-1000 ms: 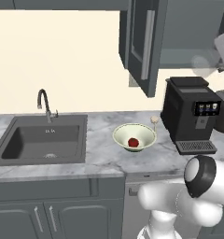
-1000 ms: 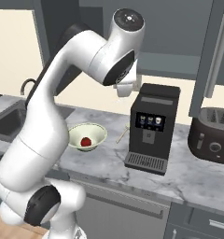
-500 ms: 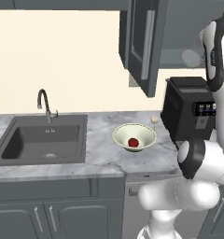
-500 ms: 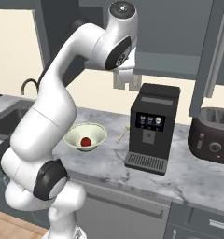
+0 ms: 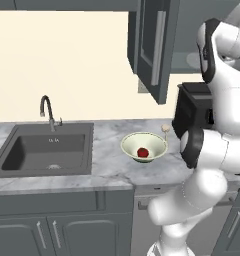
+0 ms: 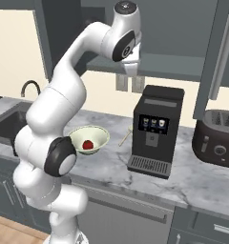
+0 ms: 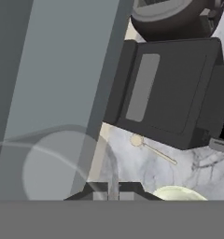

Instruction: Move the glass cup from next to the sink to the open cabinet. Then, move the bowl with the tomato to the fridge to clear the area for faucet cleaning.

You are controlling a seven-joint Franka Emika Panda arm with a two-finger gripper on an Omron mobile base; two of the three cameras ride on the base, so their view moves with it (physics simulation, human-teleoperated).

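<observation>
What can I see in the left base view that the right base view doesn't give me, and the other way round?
Left base view: the sink's whole basin with its drain. Right base view: a dark toaster and the coffee machine's front screen. Both: the bowl holding the tomato, and the faucet.

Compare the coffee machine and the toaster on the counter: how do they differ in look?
The coffee machine is tall and boxy with a small lit screen and a drip tray; the toaster is low and rounded with slots on top and a round knob. Both are dark and stand on the marble counter.
</observation>
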